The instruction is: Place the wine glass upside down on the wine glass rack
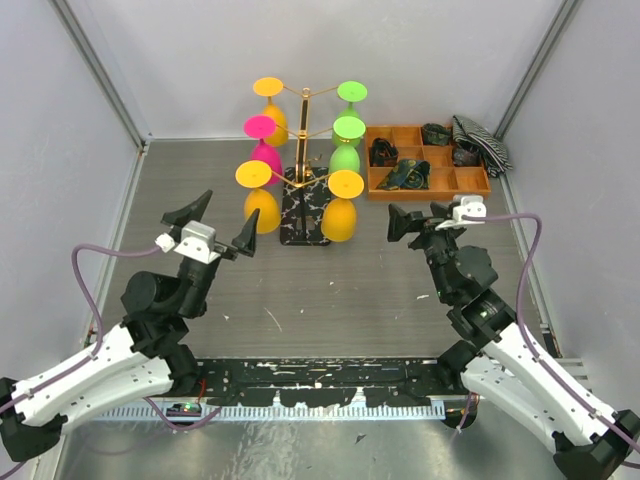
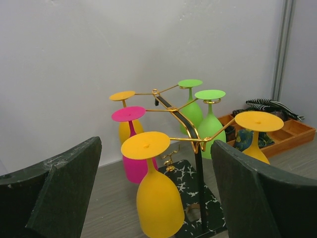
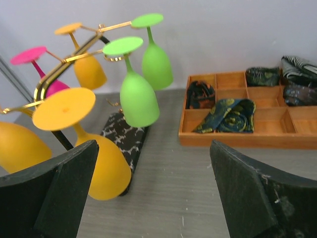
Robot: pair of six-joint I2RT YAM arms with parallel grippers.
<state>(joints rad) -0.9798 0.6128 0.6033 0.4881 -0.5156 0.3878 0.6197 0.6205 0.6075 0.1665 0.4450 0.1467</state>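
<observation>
The wine glass rack [image 1: 302,150] is a gold pole with curled arms on a black speckled base [image 1: 300,228], standing mid-table. Several glasses hang on it upside down. Two are yellow at the front [image 1: 262,210] [image 1: 340,220], one is pink [image 1: 266,160], two are green [image 1: 344,158] and one is yellow at the back. My left gripper [image 1: 218,225] is open and empty, left of the rack. In its wrist view the front yellow glass [image 2: 158,203] hangs between its fingers [image 2: 54,198]. My right gripper [image 1: 420,220] is open and empty, right of the rack, with its fingers [image 3: 252,193] over bare table.
An orange compartment tray [image 1: 470,186] holding rolled ties stands at the back right. It also shows in the right wrist view [image 3: 233,139]. A striped cloth [image 1: 482,140] lies at its far right corner. White walls enclose the table on three sides.
</observation>
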